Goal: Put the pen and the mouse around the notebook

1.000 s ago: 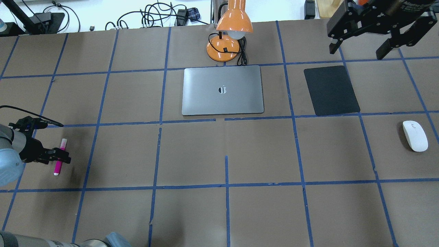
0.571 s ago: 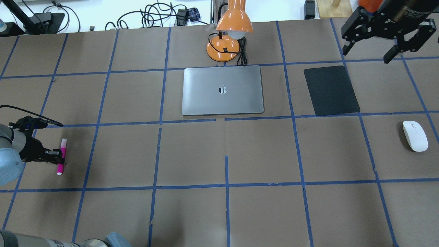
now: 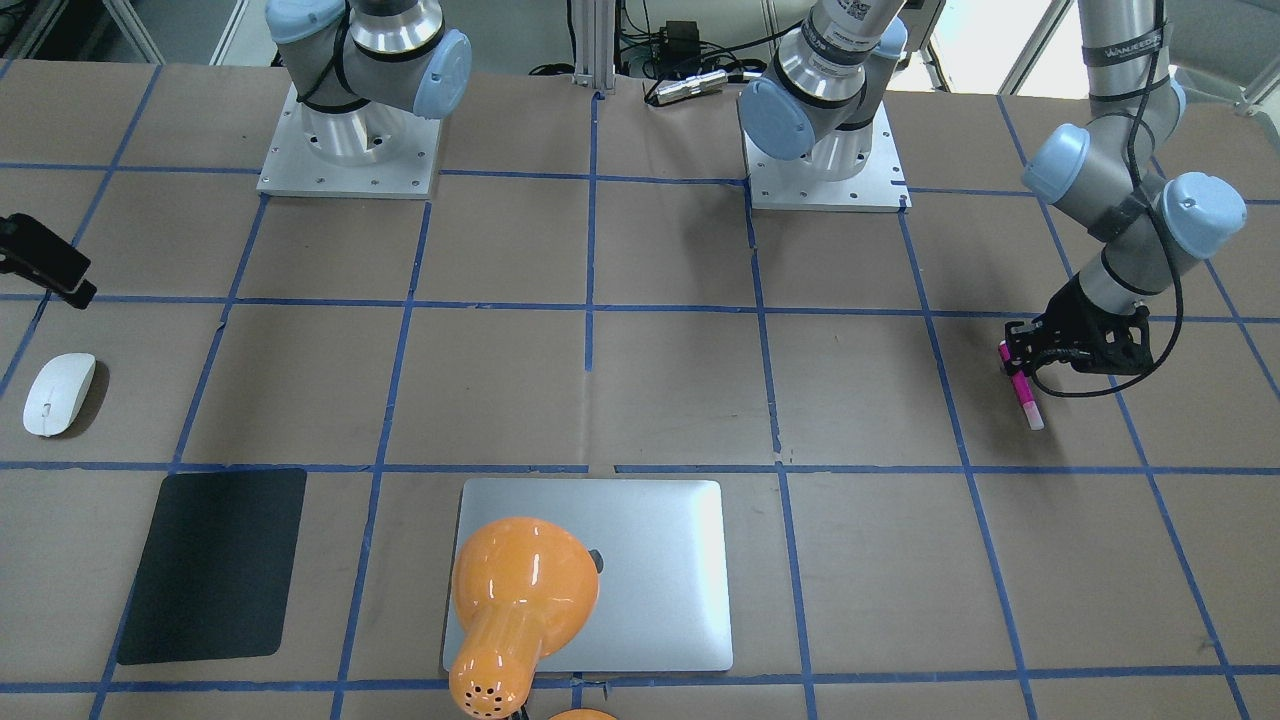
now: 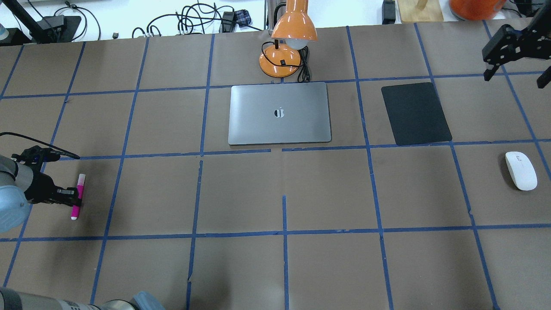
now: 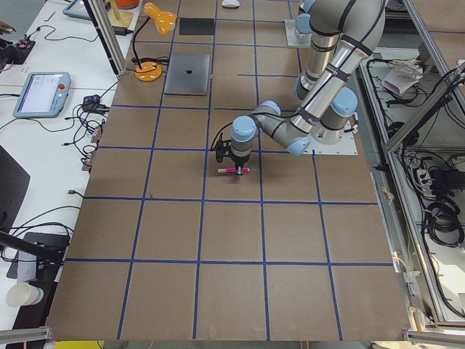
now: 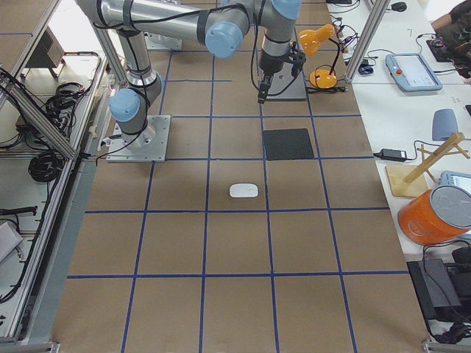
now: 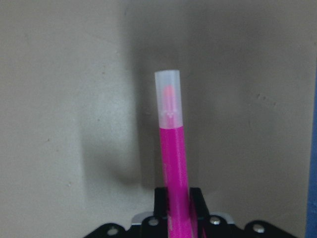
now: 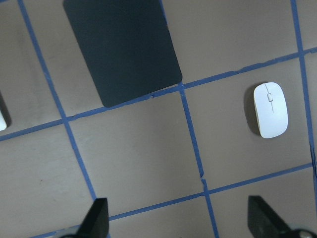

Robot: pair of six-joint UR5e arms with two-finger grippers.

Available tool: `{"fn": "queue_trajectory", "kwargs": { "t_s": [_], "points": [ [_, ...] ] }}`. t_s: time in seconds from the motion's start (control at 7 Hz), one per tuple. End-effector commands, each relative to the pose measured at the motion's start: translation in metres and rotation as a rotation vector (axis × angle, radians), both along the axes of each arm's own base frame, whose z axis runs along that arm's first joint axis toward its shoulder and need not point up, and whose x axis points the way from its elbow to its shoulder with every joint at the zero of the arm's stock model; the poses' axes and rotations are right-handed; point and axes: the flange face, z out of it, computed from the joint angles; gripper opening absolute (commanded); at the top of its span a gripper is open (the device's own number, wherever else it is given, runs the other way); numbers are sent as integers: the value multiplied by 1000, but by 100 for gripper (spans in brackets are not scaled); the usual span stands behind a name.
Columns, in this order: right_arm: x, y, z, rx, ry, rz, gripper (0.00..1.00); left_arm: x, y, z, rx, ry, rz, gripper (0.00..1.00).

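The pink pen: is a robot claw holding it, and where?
Yes. The left gripper is shut on the pen about midway along its magenta barrel; the right gripper is open and holds nothing.

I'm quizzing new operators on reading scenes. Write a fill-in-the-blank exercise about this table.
1. The left gripper is ____ on the pen.
2. The right gripper hangs ____, holding nothing.
3. The mouse lies on the robot's ____ side of the notebook.
4. The lamp behind the notebook is ____ in colour.
Missing words: shut; open; right; orange.
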Motion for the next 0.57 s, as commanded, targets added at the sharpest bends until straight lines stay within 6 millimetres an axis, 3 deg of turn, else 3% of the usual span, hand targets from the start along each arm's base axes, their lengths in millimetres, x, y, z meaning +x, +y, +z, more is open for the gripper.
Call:
{"fn": "queue_trajectory", "kwargs": {
  "t_s": [0.0,0.14,0.43],
  "points": [
    [-60,3,-68,6,0,17,100,1,0,-5,6,6,1,19],
    [-100,14,-110,-34,18,40,100,0,0,-4,6,4,1,0],
    [-139,51,-181,0,-31,67,100,-2,0,5,1,-8,4,0]
  ]
}}
